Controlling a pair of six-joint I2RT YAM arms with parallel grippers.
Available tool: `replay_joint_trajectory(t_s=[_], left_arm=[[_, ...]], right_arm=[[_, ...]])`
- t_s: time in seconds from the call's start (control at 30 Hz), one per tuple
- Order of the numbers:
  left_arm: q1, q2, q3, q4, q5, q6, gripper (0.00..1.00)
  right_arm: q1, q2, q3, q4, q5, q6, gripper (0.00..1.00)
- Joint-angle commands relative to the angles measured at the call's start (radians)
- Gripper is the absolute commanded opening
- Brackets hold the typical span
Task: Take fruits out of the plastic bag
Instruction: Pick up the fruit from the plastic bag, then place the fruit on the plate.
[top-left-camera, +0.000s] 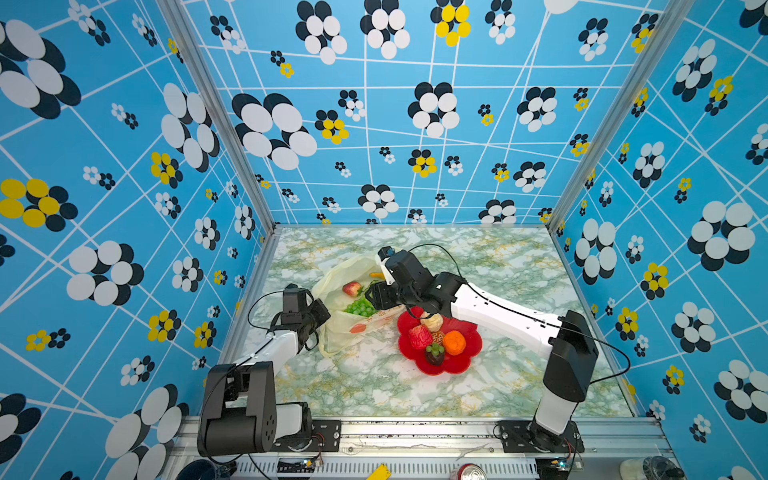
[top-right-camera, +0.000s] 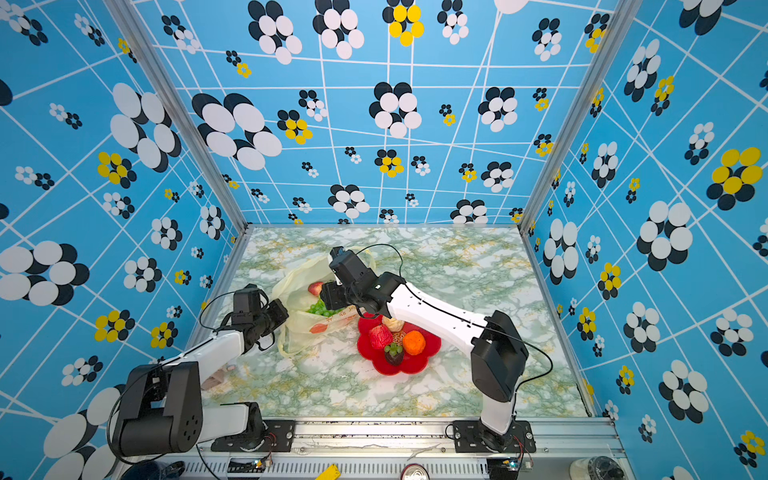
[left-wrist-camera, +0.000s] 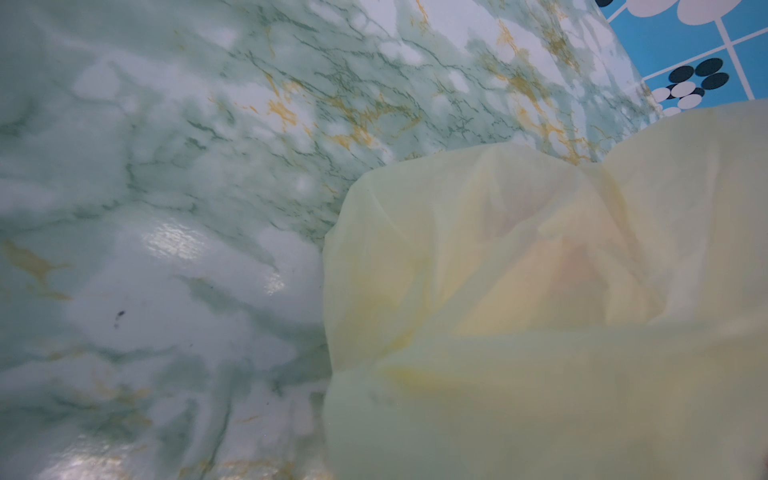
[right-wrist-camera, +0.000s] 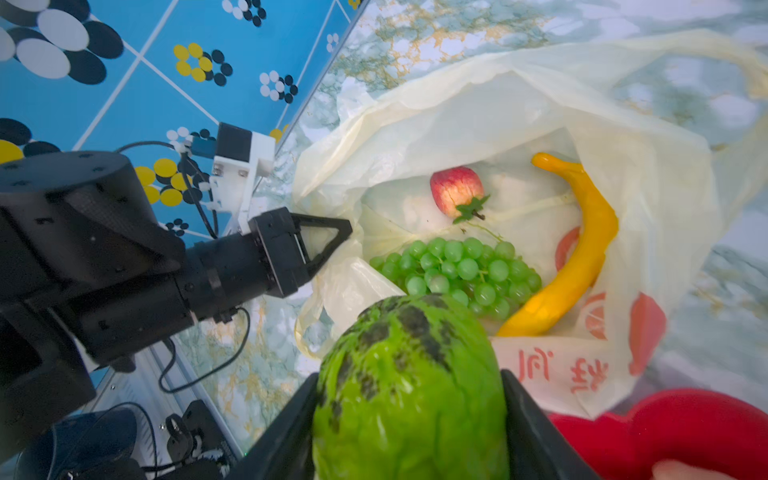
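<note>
Plastic bag (top-left-camera: 338, 328) lies slumped on the marbled bench (top-left-camera: 519, 270), mouth gaping upward. It holds three fruits, and a fourth is clamped at its mouth.

The red flower-shaped plate (top-left-camera: 461, 357) sits just beside the bag's printed side and carries four pieces.

The right end effector (right-wrist-camera: 409, 386) is pinching the bumpy green fruit (right-wrist-camera: 407, 353) at the bag's mouth, on the side toward the plate. I cannot tell whether the fruit is fully clear of the rim. The left end effector (right-wrist-camera: 347, 230) is pressed together on the bag's opposite rim, apparently nipping the film to hold the mouth open.

The step in hand looks like carrying this fruit out. It would go best raised straight above the rim before swinging away from the bag, with steady squeeze, since the skin is glossy and rounded.

Inside the bag lie the yellow banana (right-wrist-camera: 582, 249), the green grape bunch (right-wrist-camera: 457, 266) and a red apple-like fruit (right-wrist-camera: 457, 189), well inside the mouth.

Beside the bag, on the plate, sit the orange (top-left-camera: 454, 343), red strawberry (top-left-camera: 419, 336), cream piece (top-left-camera: 432, 321) and dark purple piece (top-left-camera: 434, 356). Little bare plate remains, and loose film near the jaws could snag.
</note>
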Motion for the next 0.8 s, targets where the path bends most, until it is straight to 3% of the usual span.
replay_joint_trajectory(t_s=[0.0,0.4,0.77], left_arm=[[-0.014,-0.026,-0.017,0.021,-0.013,0.020,0.00],[-0.022,-0.030,-0.022,0.032,-0.008,0.019,0.00],[-0.022,-0.040,-0.024,0.030,-0.003,0.019,0.00]], right_arm=[[-0.036,-0.100,-0.057,-0.178,0.066,-0.021,0.62],[-0.203,-0.235,-0.184,-0.470,0.170,0.033,0.61],[-0.309,-0.130,-0.171,-0.541,0.155,0.054,0.62]])
